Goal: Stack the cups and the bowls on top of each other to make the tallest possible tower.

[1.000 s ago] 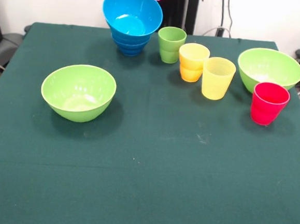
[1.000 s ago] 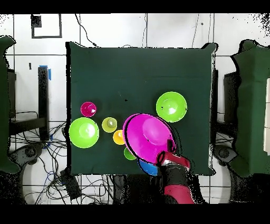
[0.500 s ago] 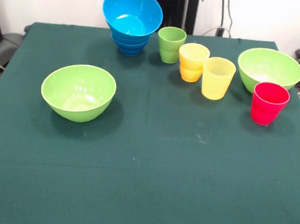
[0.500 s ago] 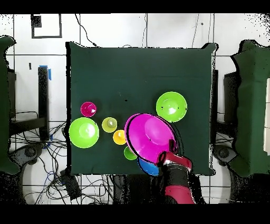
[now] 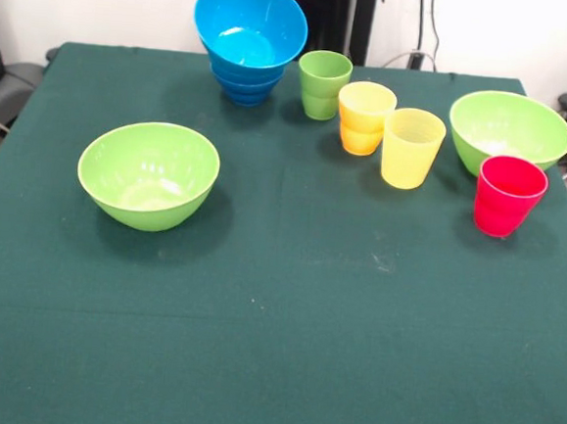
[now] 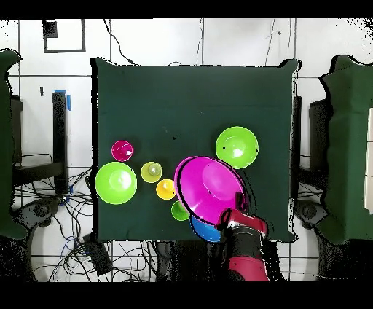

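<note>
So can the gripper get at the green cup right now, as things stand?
Probably not. The gripper is already holding the pink bowl by its rim, and in the overhead view that bowl hangs over part of the green cup beside the blue stack.

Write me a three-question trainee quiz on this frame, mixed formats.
1. True or false: the pink bowl rests on the table.
2. How many cups stand on the table?
3. The cup nearest the blue bowl stack is: A red, B green, C yellow.

Key: 1 false, the tool holds it by the rim in the air, partly over the stack. 2 four. 3 B, the green cup.
</note>
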Controlling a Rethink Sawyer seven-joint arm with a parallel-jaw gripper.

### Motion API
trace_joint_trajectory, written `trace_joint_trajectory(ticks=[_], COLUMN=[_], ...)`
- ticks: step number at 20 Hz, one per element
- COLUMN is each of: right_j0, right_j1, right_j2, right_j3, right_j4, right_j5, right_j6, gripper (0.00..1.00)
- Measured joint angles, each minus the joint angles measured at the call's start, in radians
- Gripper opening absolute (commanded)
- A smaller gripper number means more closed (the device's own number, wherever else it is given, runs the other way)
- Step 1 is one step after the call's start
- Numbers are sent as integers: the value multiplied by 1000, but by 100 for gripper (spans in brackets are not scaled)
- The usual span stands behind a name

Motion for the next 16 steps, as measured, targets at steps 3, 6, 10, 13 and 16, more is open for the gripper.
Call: trace_joint_trajectory(ticks=[3,6,10,13,16], right_j0=[3,7,10,10,11], right_j1=[-8,-19,-34,-41,-44], right_j2=[-7,-15,-25,-28,-29], right_j3=[0,0,0,0,0], right_j4=[0,0,0,0,0], right_j5=[0,0,0,0,0], right_j6=[0,0,0,0,0], gripper=[0,0,0,0,0])
